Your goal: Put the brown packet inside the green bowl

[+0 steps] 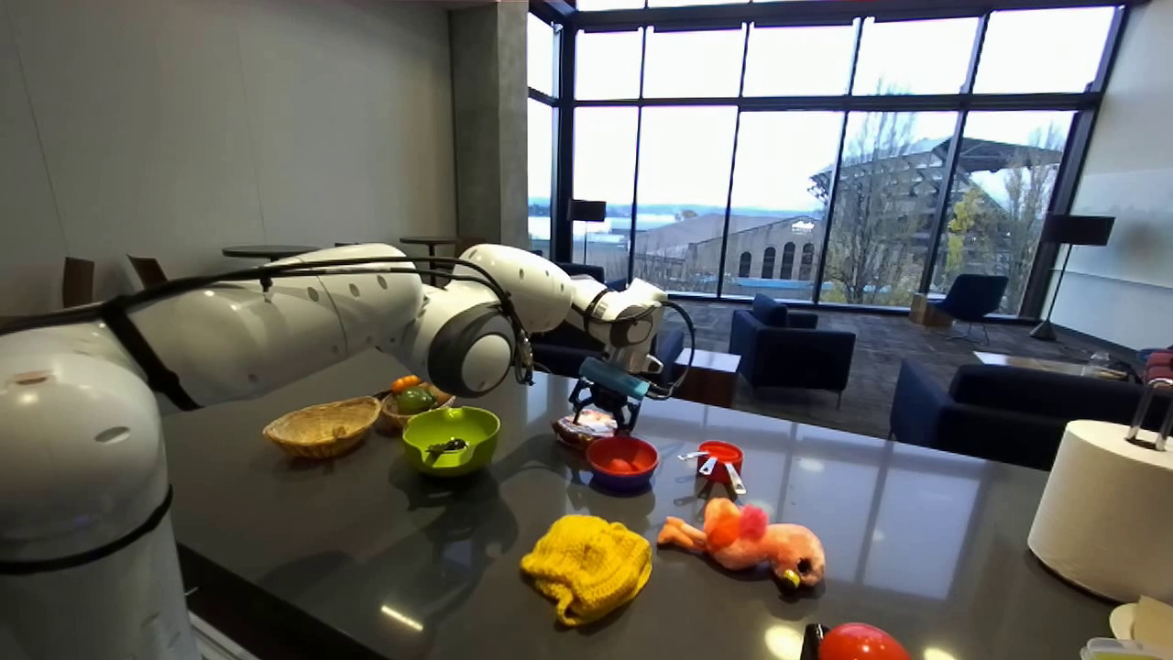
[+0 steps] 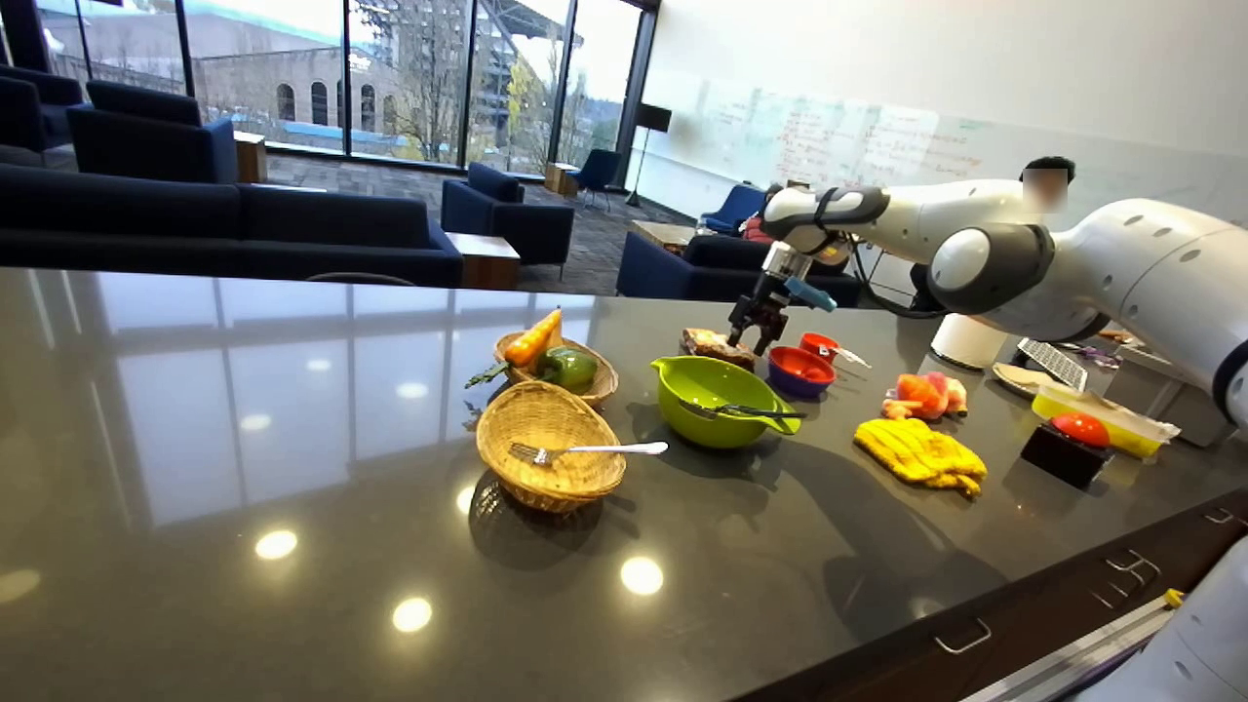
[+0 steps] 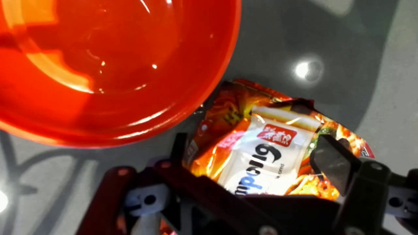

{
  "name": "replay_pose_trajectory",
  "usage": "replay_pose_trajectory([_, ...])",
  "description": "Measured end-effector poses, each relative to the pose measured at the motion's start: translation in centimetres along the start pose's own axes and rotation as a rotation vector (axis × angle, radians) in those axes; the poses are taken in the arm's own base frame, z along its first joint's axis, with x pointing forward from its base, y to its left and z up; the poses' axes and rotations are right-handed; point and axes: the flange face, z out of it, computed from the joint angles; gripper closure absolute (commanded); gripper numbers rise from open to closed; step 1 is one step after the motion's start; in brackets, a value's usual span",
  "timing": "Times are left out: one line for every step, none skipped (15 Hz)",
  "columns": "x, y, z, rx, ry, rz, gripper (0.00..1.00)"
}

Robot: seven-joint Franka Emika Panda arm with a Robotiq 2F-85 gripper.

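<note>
Pincer is spread wide over one brown packet, lying on the worktop just beside the edge of one red bowl; one green bowl stands near, with room between it and one yellow cloth.

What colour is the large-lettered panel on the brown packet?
Mostly white; the panel on the packet shows best in the wrist view.

Your windows are pretty much blown out, round light spots glare off your shiny surface, and shadows streak the red bowl.
</note>
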Motion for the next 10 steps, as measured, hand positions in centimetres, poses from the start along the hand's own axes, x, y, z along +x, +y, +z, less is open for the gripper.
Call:
replay_pose_trajectory([-0.1,0.3,0.0,0.001,-0.002,0.001,0.0])
replay_pose_trajectory([-0.3,0.5,0.0,0.002,-0.005,0.002,0.0])
replay_pose_trajectory([-0.4,0.7,0.1,0.004,-0.008,0.003,0.0])
replay_pose_trajectory([-0.5,0.8,0.2,0.006,-0.012,0.004,0.0])
replay_pose_trajectory([-0.5,0.9,0.4,0.008,-0.017,0.003,0.0])
replay_pose_trajectory([-0.6,0.9,0.6,0.01,-0.021,-0.001,0.09])
replay_pose_trajectory([-0.6,1.0,0.8,0.014,-0.026,-0.005,0.25])
replay_pose_trajectory([-0.7,0.9,1.0,0.017,-0.031,-0.009,0.32])
replay_pose_trajectory([-0.7,0.9,1.1,0.02,-0.035,-0.011,0.39])
replay_pose_trajectory([-0.8,0.9,1.3,0.024,-0.039,-0.012,0.48])
